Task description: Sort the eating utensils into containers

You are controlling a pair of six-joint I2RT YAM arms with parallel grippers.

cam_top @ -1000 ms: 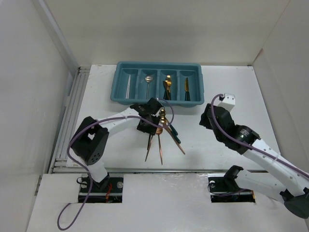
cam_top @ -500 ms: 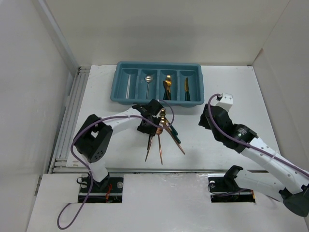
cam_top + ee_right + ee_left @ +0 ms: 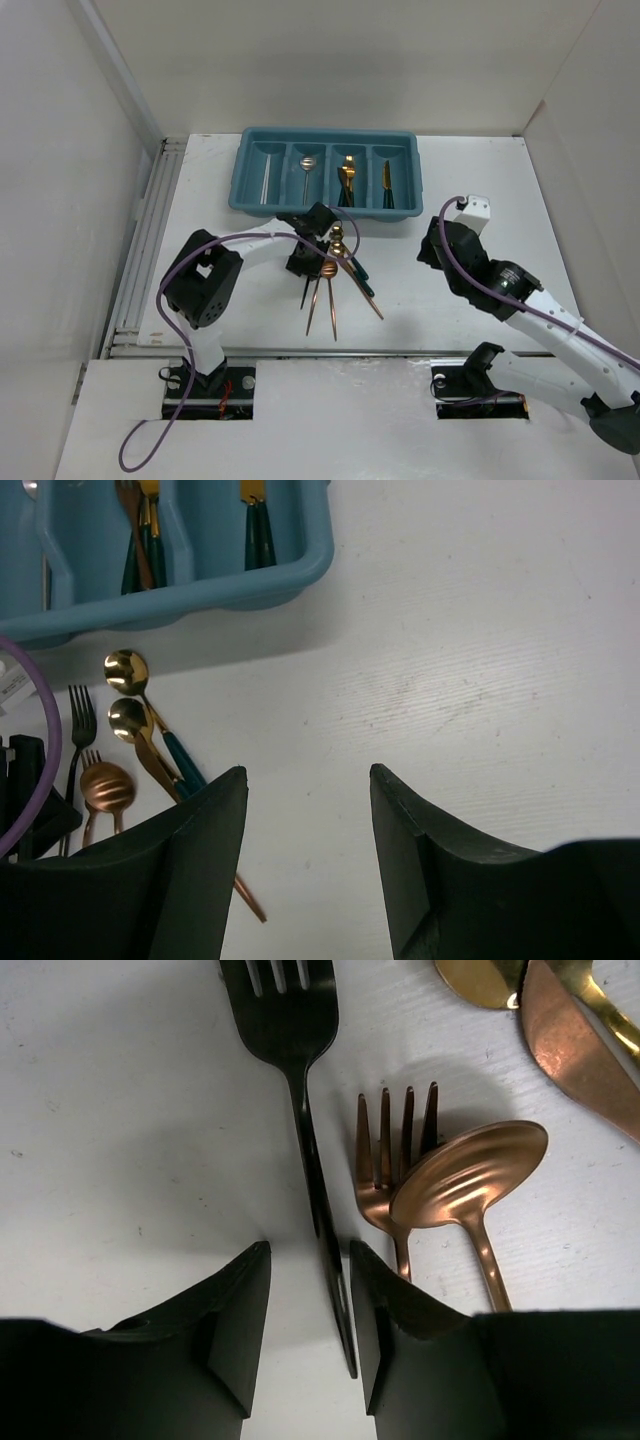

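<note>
Teal tray (image 3: 330, 130) at the far edge holds some cutlery. A loose pile (image 3: 338, 275) lies on the table (image 3: 460, 190) under the left gripper (image 3: 305, 262).
Left wrist: fingers (image 3: 240, 1310) straddle the black fork (image 3: 290, 1030) handle, not clamped yet. Centre it, avoid the copper fork (image 3: 385, 1160).
Right wrist: right gripper (image 3: 308, 775) spread, empty, over bare table near the tray corner.

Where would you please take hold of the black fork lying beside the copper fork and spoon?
I'd grip the black fork by its slim lower handle, from straight above, jaws across it: it lies flat, that stretch is clear, while the copper fork and copper spoon crowd its neck.
</note>
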